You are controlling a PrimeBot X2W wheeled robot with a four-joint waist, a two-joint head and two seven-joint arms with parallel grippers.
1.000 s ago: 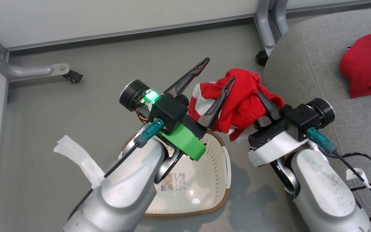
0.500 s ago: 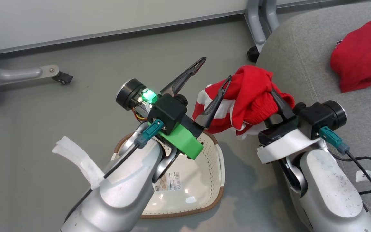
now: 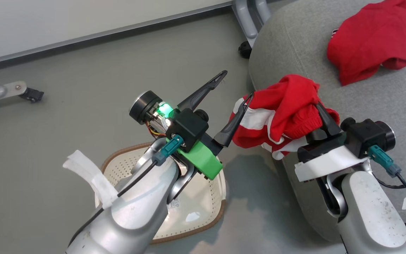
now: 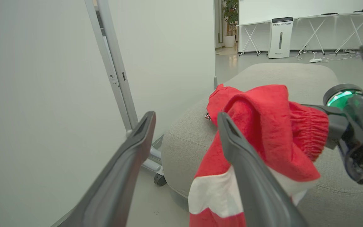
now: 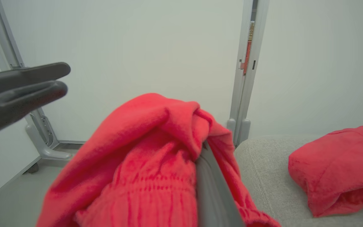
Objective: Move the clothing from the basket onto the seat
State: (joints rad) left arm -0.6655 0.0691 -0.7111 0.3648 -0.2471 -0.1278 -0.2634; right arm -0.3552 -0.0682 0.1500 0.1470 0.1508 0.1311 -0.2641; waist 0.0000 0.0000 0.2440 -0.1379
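**Garment [image 3: 284, 106] clamped in right gripper [image 3: 321, 113] at seat [image 3: 294, 46] edge**

I see its jaws pinched closed on the red, white-striped cloth, bunched over the grey seat's near edge. My left gripper [image 3: 237, 84] stands spread wide just beside it. A second red garment [image 3: 372, 53] lies farther back on the seat. The basket [image 3: 203, 201] sits on the floor [image 3: 83, 88].
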